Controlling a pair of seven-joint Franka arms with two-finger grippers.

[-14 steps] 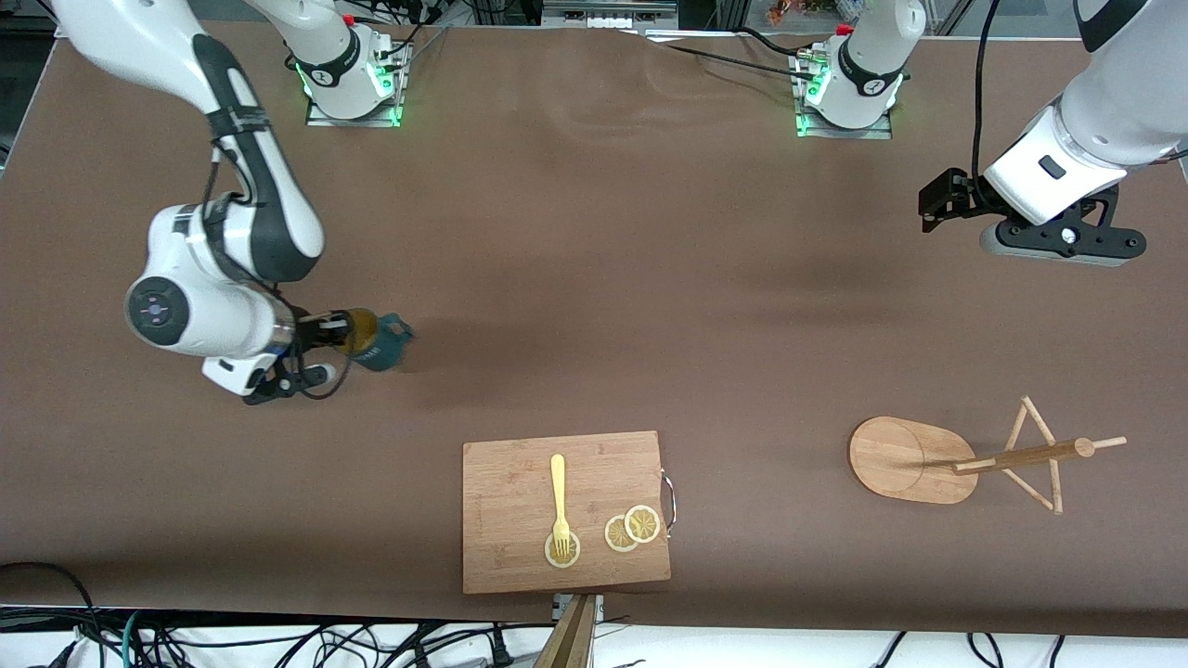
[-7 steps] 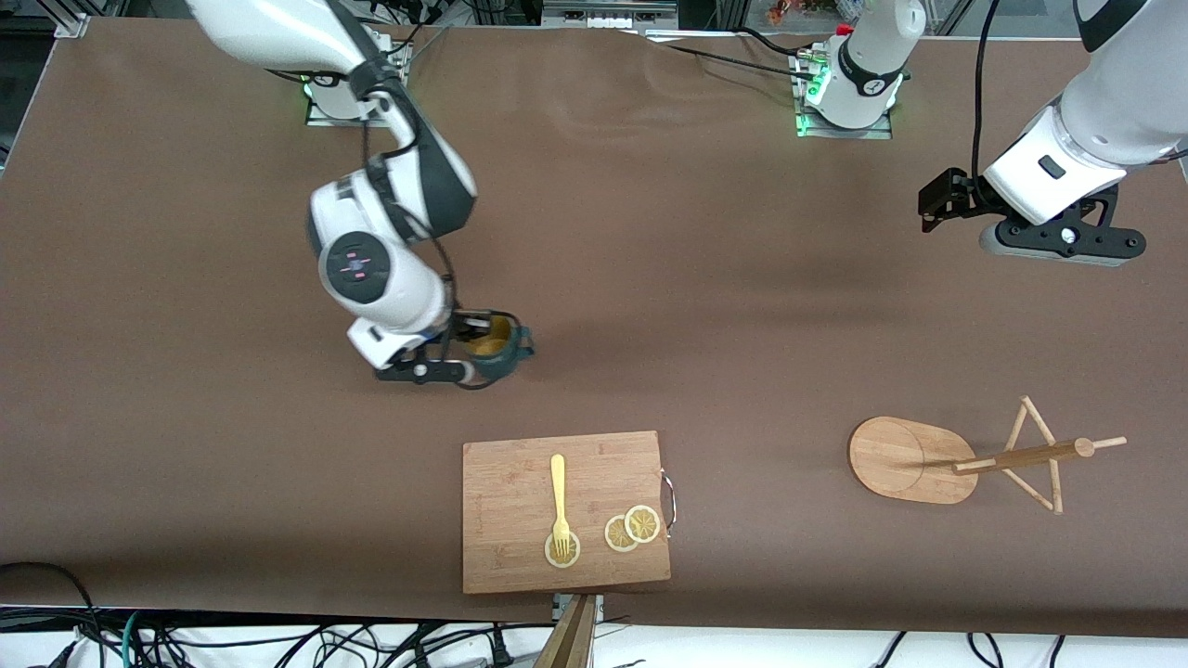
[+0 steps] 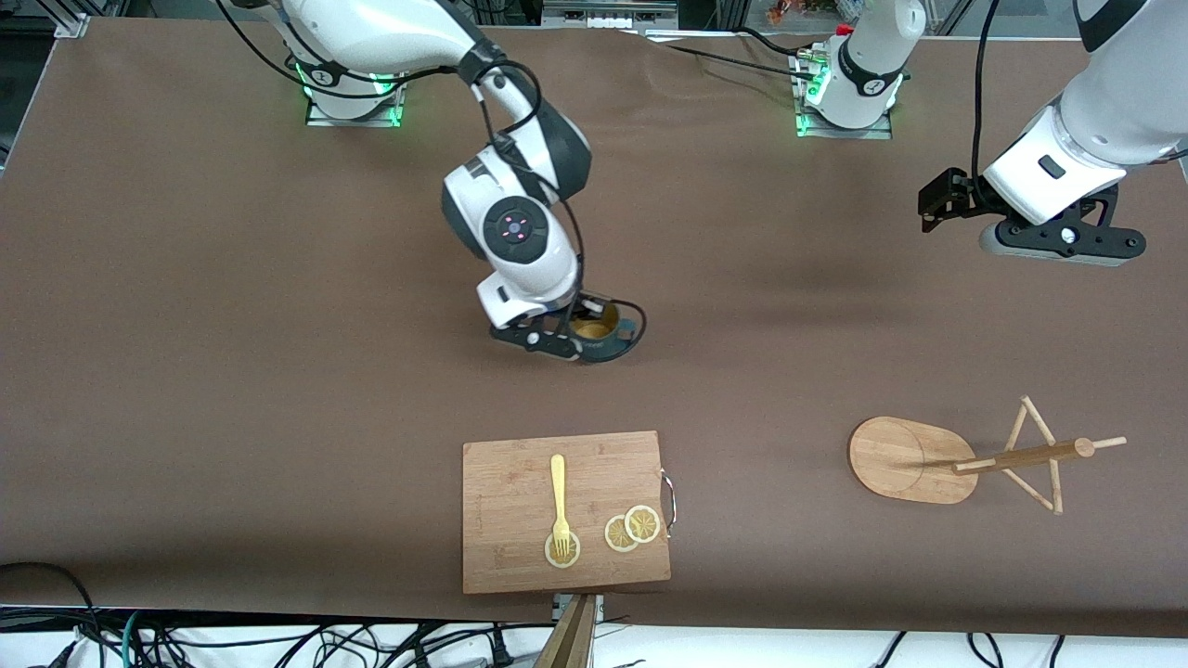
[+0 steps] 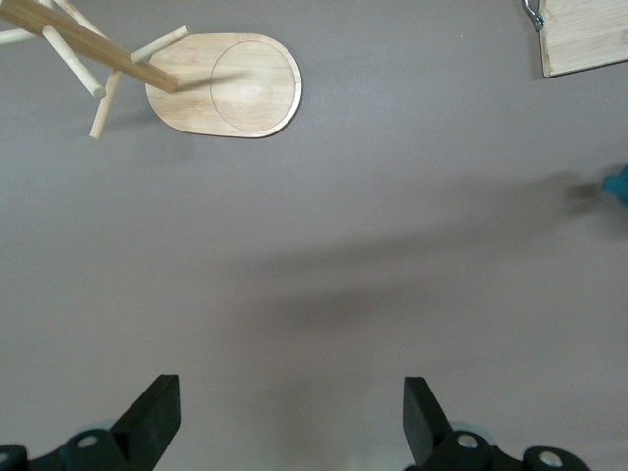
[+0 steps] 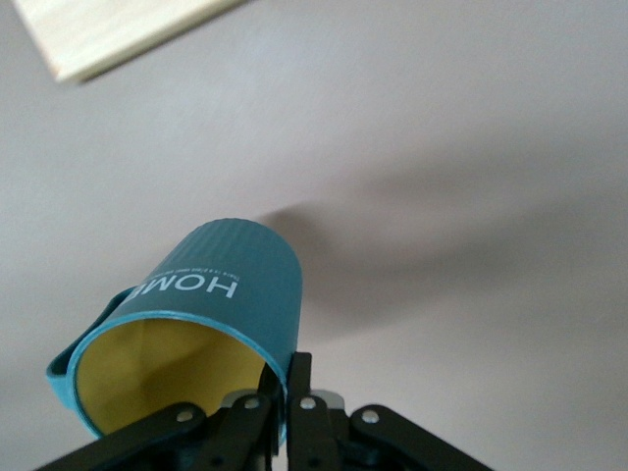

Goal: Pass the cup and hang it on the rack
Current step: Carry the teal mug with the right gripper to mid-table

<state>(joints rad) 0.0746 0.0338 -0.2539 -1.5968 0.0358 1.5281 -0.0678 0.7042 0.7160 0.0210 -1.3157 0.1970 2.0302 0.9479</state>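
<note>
The cup [image 3: 599, 336] is in the air over the middle of the table [image 3: 186, 371], mouth upward, its rim pinched by the closed right gripper [image 3: 577, 336]. The left gripper [image 3: 1049, 243] waits with its jaws apart toward the left arm's end. The rack [image 3: 965, 459] stands there too, nearer to the front camera, so I think the left arm will take the cup.

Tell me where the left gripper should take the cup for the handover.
Probably by the rim on the free side. The right gripper pinches the cup at the rim edge toward the right arm's end, and the loop handle points toward the left arm's end. The open left gripper, waiting over bare table, should come from its own end, clamp the wall beside the handle, and leave the loop free for a peg.
</note>
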